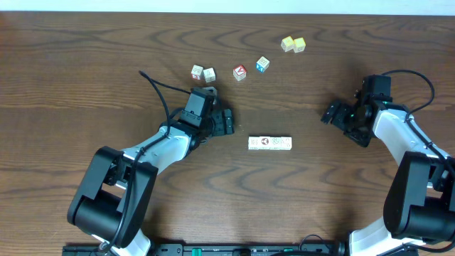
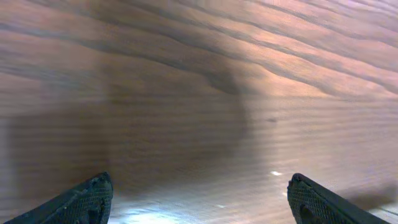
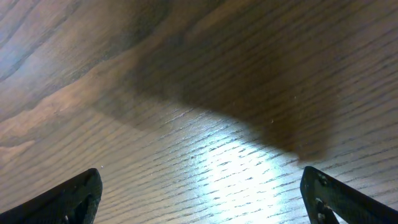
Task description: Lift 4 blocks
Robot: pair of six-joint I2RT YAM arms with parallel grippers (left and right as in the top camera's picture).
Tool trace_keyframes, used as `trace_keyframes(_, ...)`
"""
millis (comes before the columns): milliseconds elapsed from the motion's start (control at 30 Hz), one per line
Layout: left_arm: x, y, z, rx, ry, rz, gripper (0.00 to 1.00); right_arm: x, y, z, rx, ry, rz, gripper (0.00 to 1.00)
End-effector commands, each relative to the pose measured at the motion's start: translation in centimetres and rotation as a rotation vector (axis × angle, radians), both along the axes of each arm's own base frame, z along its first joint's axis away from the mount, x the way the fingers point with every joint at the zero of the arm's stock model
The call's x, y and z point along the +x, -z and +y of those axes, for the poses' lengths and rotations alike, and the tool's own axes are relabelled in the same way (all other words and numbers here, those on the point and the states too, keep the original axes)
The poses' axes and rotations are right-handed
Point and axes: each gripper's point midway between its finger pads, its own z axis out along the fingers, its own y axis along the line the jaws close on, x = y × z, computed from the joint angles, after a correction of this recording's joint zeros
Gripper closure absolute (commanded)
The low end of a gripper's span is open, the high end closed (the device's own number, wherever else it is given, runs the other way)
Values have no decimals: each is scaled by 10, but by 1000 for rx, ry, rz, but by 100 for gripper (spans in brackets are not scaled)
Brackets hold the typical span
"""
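Observation:
The blocks (image 1: 270, 143) are several small cream-white cubes with faint marks, lying side by side in a short row on the table's middle. My left gripper (image 1: 230, 121) is just left of the row, apart from it, open and empty. My right gripper (image 1: 340, 121) is farther off to the right of the row, also open and empty. In the left wrist view the left gripper (image 2: 199, 190) shows only bare wood between its fingertips (image 2: 93, 194). In the right wrist view the right gripper (image 3: 200, 186) likewise spans bare wood. The blocks are out of the right wrist view, and only the end of the row shows at the lower right corner of the left one.
Behind the row lie loose cubes: two pale ones (image 1: 202, 73), a red-faced cube (image 1: 239, 72), a blue-faced cube (image 1: 262, 64) and two pale yellow cubes (image 1: 293, 45). The dark wooden table (image 1: 85, 64) reaches to both side edges of the overhead view.

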Motion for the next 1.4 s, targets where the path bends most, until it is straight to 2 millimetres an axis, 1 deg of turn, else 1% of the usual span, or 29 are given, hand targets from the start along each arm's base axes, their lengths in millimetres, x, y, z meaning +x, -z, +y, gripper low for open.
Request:
trace_keyframes(0,6,0,16,88,-23,-41,9,4,-1,-1,8,16,-6,1)
trace_keyframes(1233,7,0,16,87,-24,-42,9,4,-1,-1,8,16,-6,1)
trace_keyframes(1300,8,-1,14,69,-37,-40,9,6,-2,4,48,37,-11,1)
trace_keyframes(1367,4,-2,7,1,-69,0,9,5,-4,13,102,35,-10,1)
